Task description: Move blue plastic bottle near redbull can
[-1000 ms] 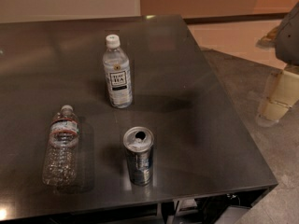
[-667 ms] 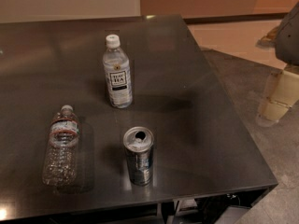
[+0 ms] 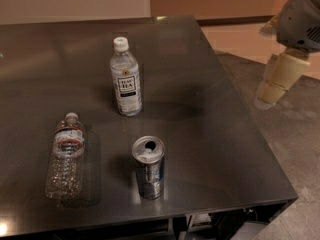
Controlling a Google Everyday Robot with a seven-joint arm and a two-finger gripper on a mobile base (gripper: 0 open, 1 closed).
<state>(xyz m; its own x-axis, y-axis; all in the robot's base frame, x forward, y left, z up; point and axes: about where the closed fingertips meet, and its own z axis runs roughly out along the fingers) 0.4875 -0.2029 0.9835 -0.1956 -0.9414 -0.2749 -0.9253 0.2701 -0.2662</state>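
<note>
Three drinks sit on the counter: blue bottle upper centre, can below, crinkled bottle lower left. Claw hangs upper right, off the counter; I cannot tell its state.

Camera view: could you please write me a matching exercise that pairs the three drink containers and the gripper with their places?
Things:
1. smooth bluish clear blue plastic bottle with a white cap
2. slim silver-and-blue metal redbull can
3. crinkled clear plastic bottle with a red-and-green label
4. gripper

Places:
A. rightmost container on the dark table
B. off the table, past its right edge
C. leftmost container on the table
D. container farthest back on the table

Pairs: 1-D, 2-A, 3-C, 4-B.
</note>
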